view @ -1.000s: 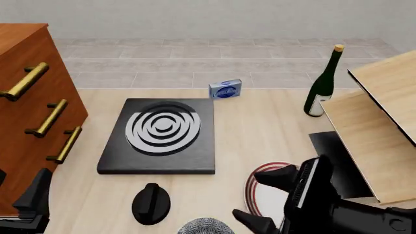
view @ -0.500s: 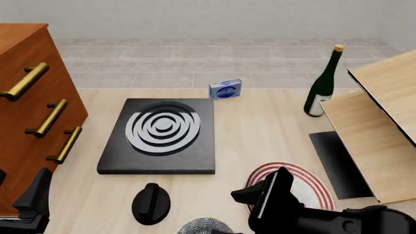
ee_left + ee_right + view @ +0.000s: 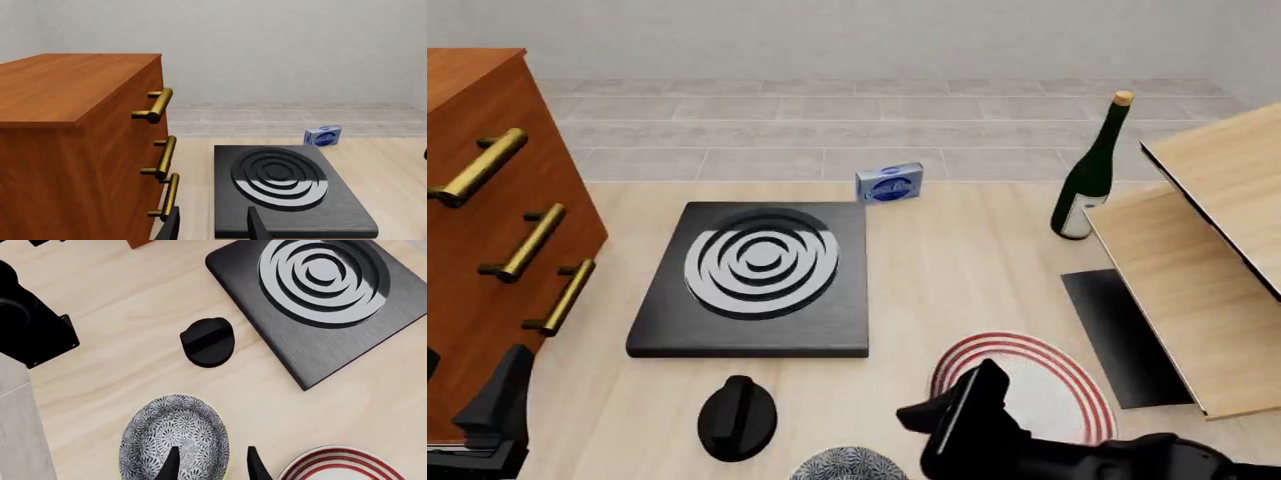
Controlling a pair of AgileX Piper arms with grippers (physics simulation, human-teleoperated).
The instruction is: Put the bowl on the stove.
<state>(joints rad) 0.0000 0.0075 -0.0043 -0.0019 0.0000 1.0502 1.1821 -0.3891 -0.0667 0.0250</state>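
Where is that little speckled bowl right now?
In the front view the bowl sits at the table's near edge, between the black knob and the red-ringed plate.

Pale wood-grain worktop (image 3: 961, 270), matt. The stove (image 3: 754, 285) is a brushed black slab with silvery, metallic-looking rings. Reddish, satin wooden cabinet (image 3: 487, 220) carries brassy handles. The bowl (image 3: 175, 442) looks glazed ceramic.

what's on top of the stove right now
Nothing: the stove shows only its own silver burner rings. The bowl sits off it on the table, under the right pincer. The stove's near edge is partly hidden in the left wrist view.
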